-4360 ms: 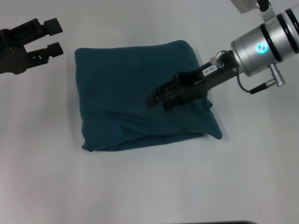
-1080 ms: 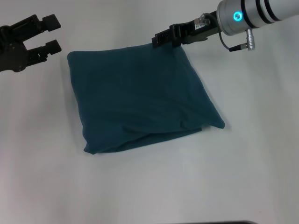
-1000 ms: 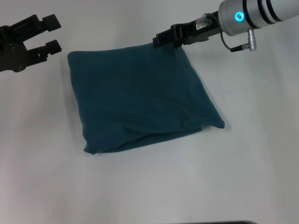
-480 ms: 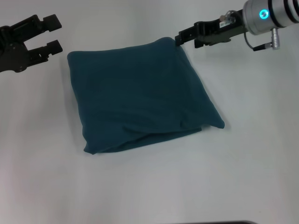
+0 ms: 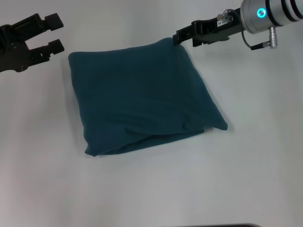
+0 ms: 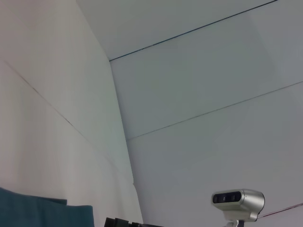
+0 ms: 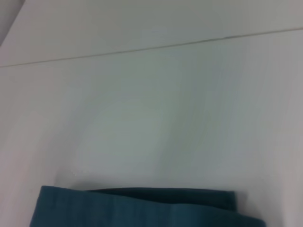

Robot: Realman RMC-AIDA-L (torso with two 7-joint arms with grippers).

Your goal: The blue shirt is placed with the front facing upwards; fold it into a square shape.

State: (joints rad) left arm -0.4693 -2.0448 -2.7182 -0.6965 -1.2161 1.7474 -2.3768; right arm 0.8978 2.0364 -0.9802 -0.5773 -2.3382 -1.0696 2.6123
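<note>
Retreated from the blue shirt (image 5: 142, 101), right gripper (image 5: 181, 39) reaches its far corner, part open; left gripper (image 5: 54, 33) spread.

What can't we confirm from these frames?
- Blue shirt: its print is folded out of sight, head view.
- Right gripper: whether it pinches the shirt's far corner; fingers overlap the cloth edge.
- Both wrist views: own fingers not shown; shirt cut off at frame edge.

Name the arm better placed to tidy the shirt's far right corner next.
Right, probably. Its pincer sits at that corner of the folded shirt, while the left pincer is off the cloth beyond the far left corner, open.
</note>
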